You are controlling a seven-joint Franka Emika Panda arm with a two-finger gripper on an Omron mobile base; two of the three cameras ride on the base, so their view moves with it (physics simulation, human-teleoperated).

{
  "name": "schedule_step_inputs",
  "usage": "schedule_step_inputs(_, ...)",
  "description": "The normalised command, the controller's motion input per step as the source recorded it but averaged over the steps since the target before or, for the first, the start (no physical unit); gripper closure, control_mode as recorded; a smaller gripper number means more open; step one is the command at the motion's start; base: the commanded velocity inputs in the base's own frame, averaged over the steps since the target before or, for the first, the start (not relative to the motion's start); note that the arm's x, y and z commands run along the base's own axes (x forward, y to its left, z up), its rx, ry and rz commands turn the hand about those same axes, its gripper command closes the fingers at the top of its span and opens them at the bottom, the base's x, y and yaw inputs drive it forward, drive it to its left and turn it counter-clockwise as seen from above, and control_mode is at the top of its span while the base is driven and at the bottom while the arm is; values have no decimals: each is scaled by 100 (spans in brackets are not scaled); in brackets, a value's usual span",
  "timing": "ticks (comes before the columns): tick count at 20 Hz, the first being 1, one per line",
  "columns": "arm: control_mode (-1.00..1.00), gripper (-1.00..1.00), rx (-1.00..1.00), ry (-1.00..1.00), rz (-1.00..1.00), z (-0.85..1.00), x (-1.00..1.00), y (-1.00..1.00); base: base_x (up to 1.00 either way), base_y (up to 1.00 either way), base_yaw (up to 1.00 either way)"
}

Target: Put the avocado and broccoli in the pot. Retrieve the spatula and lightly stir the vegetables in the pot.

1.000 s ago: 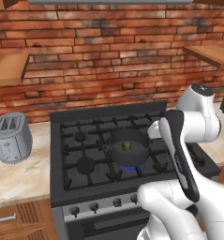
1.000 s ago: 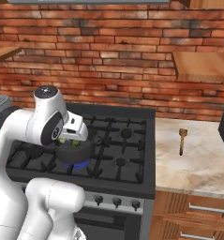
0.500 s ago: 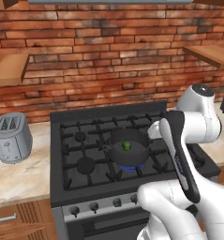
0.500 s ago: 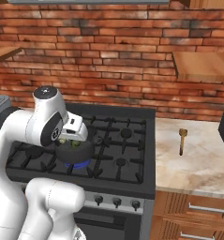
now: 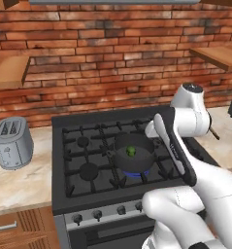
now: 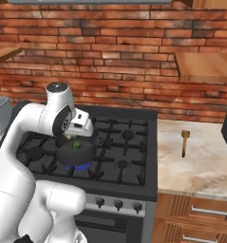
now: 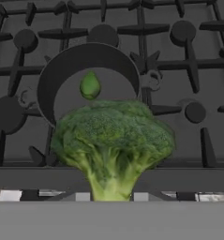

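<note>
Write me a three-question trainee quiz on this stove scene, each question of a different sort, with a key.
1. True or false: the avocado already lies inside the pot.
2. Multiple choice: where is the spatula? A) in the pot B) on the counter to the right of the stove C) on the toaster
3. Short answer: what is the gripper holding, and where does it hang?

Key: 1. True. 2. B. 3. The broccoli, held by its stalk above the stove, close to the pot's near rim and not yet inside it.
</note>
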Motion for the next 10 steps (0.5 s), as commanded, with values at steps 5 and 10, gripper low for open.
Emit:
schedule_step_inputs(5, -100, 100, 0, 23, 0, -9, 100, 25, 0, 0, 0)
schedule_step_inputs(10, -100, 100, 0, 22, 0, -84, 95, 58, 0, 0, 0)
